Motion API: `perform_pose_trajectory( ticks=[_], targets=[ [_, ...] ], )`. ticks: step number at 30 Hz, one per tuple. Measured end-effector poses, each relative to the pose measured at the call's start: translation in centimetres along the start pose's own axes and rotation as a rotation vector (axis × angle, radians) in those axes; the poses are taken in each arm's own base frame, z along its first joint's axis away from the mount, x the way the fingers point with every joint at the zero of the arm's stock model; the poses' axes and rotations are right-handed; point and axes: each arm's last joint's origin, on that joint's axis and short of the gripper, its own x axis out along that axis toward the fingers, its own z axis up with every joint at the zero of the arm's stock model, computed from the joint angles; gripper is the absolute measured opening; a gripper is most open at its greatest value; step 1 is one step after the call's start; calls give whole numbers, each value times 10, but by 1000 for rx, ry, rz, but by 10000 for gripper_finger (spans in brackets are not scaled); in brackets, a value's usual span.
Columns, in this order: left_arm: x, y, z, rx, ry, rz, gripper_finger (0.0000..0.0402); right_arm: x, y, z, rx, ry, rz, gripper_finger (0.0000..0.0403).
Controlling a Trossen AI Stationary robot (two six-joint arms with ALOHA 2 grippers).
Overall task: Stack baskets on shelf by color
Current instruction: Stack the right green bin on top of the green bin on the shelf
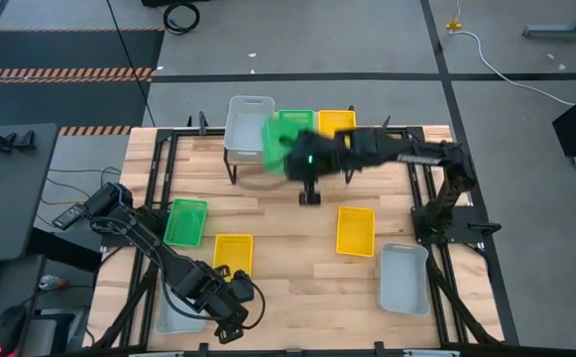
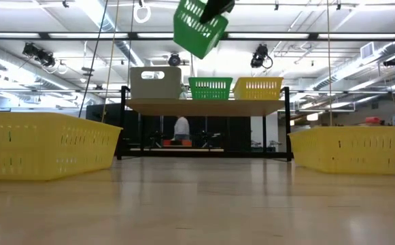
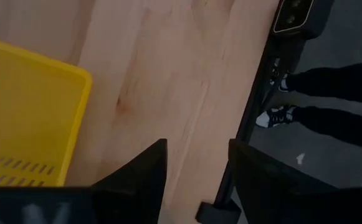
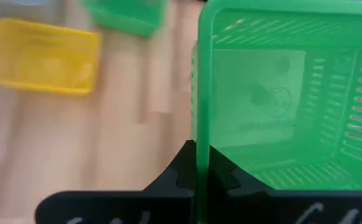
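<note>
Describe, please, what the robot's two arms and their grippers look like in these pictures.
Both arms are dark, nearly black, jointed links. The right arm shows a small green light near its wrist. The left gripper has two flat, black, angular fingers; the right gripper has black fingers with notched inner edges.

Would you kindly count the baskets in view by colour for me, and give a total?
Green baskets: 3
Yellow baskets: 3
Grey baskets: 3
Total: 9
</note>
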Motion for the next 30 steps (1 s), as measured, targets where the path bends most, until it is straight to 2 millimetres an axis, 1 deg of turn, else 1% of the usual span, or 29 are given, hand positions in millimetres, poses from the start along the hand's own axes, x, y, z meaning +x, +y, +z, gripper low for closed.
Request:
perform_pose_trajectory(
  ticks=[4,7,10,15,18,21,26,30],
  targets=[
    [0,0,0,-22,-1,0,174,1,-36,-5,16,6,-54,8],
    [0,0,1,-25,-2,-1,172,3,-55,-13,28,28,-25,8],
    [0,0,1,-27,-3,-3,172,5,-67,-20,10,52,21,8],
    [0,-1,2,-33,-12,-18,172,7,-83,-30,-35,103,10,8],
    [0,-3,3,-36,-21,-33,172,7,-90,-34,-29,110,2,9],
    [0,-3,8,-46,-40,-57,172,8,-93,-36,-16,106,40,9],
    [-2,-2,17,-69,-67,-81,172,17,-91,-42,-13,141,65,11],
    [-9,-3,27,-78,-91,-101,172,23,-89,-45,-17,156,62,25]
  ],
)
